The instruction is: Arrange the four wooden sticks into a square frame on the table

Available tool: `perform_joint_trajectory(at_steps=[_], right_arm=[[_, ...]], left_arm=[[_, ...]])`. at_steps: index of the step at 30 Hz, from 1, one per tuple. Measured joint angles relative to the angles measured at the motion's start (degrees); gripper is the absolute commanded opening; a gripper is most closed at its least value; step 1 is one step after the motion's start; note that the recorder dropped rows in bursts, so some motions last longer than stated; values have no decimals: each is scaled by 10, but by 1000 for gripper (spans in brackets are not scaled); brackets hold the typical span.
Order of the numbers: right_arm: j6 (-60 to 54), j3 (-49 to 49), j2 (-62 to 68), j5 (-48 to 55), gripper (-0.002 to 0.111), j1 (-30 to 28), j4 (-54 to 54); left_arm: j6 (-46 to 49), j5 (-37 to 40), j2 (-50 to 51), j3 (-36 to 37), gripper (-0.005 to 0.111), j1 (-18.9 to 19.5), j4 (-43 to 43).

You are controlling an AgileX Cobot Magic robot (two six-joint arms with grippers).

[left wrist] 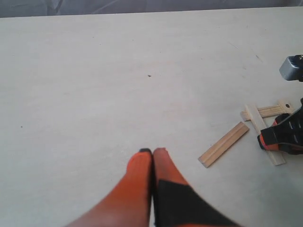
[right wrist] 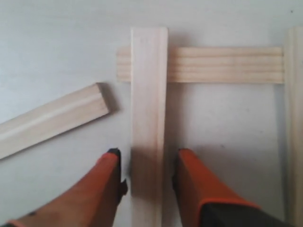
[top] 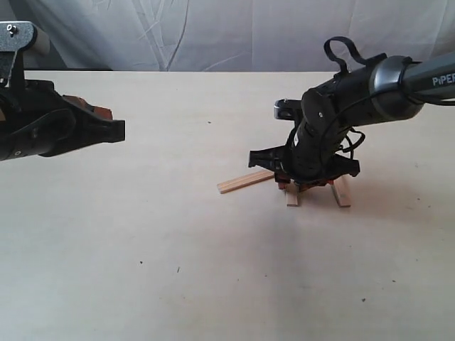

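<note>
Four pale wooden sticks lie right of the table's [top: 142, 227] middle. One stick [right wrist: 149, 94] rests across the end of a cross stick [right wrist: 227, 65]. A third stick [right wrist: 294, 118] runs along the other end, and a loose fourth stick [right wrist: 52, 118] lies angled beside them. My right gripper [right wrist: 149, 153] is low over the first stick, open, with a finger on each side and a small gap to each. In the exterior view the right gripper [top: 307, 183] hides the cross stick. My left gripper [left wrist: 152, 151] is shut on nothing, hovering far to the left [top: 117, 130].
A grey cloth backdrop [top: 227, 32] hangs behind the table's far edge. Bare tabletop lies between the two arms and toward the front edge, marked by a few tiny dark specks [top: 178, 269].
</note>
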Motion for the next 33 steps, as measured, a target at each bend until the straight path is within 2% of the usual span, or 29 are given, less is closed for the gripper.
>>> perform_joint_trajectory(at_steps=[7,12,16,25,28,33], right_arm=[[-9,-49,-47,33,38,6,-1],[-21,-79,-32,50,38,39,17],[-82,-95,-3,59,38,53,28],[-558,-167,8,144,38,52,31],[-718,-180,8,159,38,51,82],[-896,-183,25,168,38,51,139]], left_arm=[[0,0,0,0,0,0,-14],[0,0,0,0,0,0,-14],[0,0,0,0,0,0,-14],[0,0,0,0,0,0,33],[0,0,0,0,0,0,36],[0,1,0,-8,0,35,24]])
